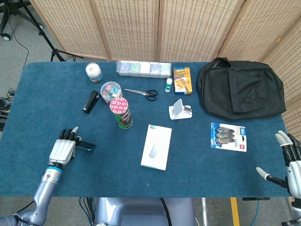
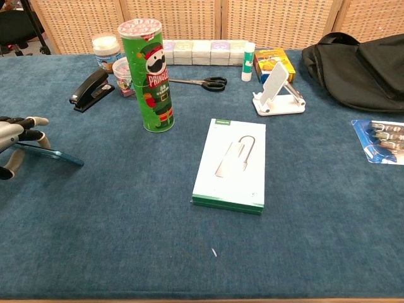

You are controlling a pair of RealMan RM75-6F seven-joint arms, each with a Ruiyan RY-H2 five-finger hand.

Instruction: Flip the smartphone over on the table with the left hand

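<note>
Left hand: the left hand (image 1: 63, 147) sits at about eight o'clock on the table (image 1: 37, 94), fingers on top of the phone (image 1: 86, 146) and thumb under it, pinching its near end.
Phone: lifted off the cloth at the hand's end and tilted, thin blue edge showing; its far tip looks to be touching the table or just above it, I cannot tell which.
Right hand: the right hand (image 1: 289, 165) hangs off the four o'clock corner with its fingers spread, holding nothing.
Risk, slipping: I judge the hold is shallow, on one end only, so as the phone turns it could slide out and drop flat on the same face.
Risk, dragging: if the far tip catches on the cloth, the phone may pivot or skid toward the nine o'clock edge instead of rolling over.
Risk, neighbours: the crisp can (image 2: 149, 76) and the stapler (image 2: 89, 89) stand well apart toward twelve o'clock, so I see little chance of a knock.
Head view gives: the whole layout, both hands, and the phone as a short dark sliver beside the fingers.
Chest view gives: the tilt itself, the phone (image 2: 53, 154) seen edge-on sloping down from the left hand (image 2: 14, 144), with the thumb below; the right hand is out of that picture.
Also there: a white box (image 2: 233, 163) lies at centre.
</note>
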